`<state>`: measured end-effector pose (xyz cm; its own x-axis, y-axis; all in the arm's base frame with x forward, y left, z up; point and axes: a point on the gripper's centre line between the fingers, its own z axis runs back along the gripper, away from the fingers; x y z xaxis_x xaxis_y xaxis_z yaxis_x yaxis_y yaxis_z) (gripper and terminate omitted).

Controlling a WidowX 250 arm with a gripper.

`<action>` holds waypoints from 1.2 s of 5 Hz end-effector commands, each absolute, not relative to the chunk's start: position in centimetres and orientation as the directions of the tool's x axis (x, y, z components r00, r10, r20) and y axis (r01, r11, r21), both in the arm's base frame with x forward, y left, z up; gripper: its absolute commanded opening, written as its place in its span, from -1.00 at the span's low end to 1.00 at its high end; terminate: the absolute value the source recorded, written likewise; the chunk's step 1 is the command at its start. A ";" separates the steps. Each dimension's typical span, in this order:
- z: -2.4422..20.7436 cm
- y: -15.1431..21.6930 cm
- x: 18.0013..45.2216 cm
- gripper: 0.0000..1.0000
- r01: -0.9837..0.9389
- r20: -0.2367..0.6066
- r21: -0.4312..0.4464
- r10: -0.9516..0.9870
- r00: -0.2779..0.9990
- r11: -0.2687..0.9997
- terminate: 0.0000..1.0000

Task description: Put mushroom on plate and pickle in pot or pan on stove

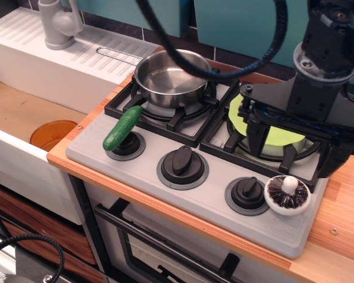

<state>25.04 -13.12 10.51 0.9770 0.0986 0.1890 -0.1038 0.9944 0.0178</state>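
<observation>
The mushroom (287, 194) lies gills-up, stem knob on top, at the front right corner of the grey stove (218, 200), beside the right knob. The dark-green pickle (123, 127) lies tilted across the left knob. The steel pot (171, 78) sits empty on the left burner, its wire handle pointing back left. The lime-green plate (239, 115) rests on the right burner, mostly hidden by my arm. My black gripper (295, 147) hangs over the plate, just behind the mushroom. Its jaws are spread wide and hold nothing.
An orange round dish (53, 134) lies in the sink at the left. A grey faucet (59, 23) stands on the white drainboard behind it. A black cable arcs over the pot. The middle knob (182, 160) stands between the pickle and the mushroom. The wooden counter edge runs along the front.
</observation>
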 end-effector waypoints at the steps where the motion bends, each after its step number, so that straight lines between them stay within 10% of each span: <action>1: 10.5 -13.1 25.0 1.00 -0.104 0.189 0.018 0.099 0.977 0.994 -1.00; 6: 5.2 -16.4 25.9 1.00 -0.175 0.334 0.022 0.158 0.929 0.984 -1.00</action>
